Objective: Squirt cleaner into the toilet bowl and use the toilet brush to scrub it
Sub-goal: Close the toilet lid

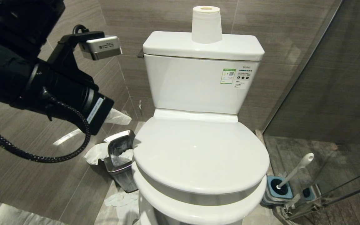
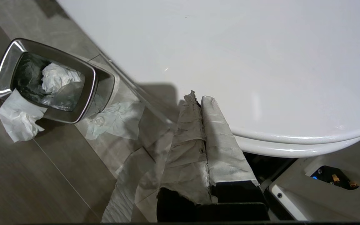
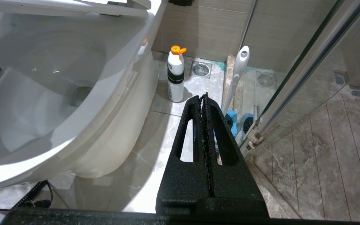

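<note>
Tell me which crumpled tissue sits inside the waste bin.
The white wad lying within the steel-rimmed bin; another tissue droops outside its rim, and flattened sheets lie on the floor beside it.

The partly raised lid (image 1: 198,153) hides most of the toilet bowl (image 1: 195,209) in the head view; tank label (image 1: 227,76) print seems unreadable.

- The head view looks forward and down on the toilet bowl (image 1: 198,162) from above its front
- The left wrist view sits close over the lid's edge and the waste bin (image 2: 52,81), both shared with the head view
- The right wrist view looks from low beside the toilet bowl toward the toilet brush (image 3: 236,78)
</note>
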Robot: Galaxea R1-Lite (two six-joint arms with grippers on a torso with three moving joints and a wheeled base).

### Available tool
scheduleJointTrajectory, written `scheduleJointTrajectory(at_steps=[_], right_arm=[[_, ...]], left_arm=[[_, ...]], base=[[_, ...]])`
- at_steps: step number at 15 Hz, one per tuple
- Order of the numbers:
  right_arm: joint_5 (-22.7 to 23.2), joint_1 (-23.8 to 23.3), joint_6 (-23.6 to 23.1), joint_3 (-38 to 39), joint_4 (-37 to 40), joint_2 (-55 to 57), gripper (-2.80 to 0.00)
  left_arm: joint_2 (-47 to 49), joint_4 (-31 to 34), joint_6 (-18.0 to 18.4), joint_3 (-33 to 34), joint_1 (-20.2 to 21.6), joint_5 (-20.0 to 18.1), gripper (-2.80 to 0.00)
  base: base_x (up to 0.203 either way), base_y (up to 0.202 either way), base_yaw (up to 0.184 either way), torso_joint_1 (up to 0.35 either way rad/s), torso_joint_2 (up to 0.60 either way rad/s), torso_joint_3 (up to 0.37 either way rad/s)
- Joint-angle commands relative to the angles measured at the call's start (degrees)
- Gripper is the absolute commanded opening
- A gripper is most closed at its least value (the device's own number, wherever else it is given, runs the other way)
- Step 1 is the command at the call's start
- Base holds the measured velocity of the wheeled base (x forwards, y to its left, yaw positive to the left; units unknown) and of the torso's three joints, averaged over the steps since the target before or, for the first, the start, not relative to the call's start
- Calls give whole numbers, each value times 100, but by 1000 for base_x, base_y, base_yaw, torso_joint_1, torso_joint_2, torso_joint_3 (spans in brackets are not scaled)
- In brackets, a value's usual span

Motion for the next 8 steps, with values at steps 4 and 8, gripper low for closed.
scheduleJointTrajectory(at_steps=[4,8], right_arm=[[3,-2,2,1,2,5,-280],[3,1,2,1,2,5,-280]], left_arm=[[441,35,-141,162,-567,332,-280],[855,41,-620,178,-847,355,-280]], base=[[0,0,0,0,0,0],[0,0,0,0,0,0]])
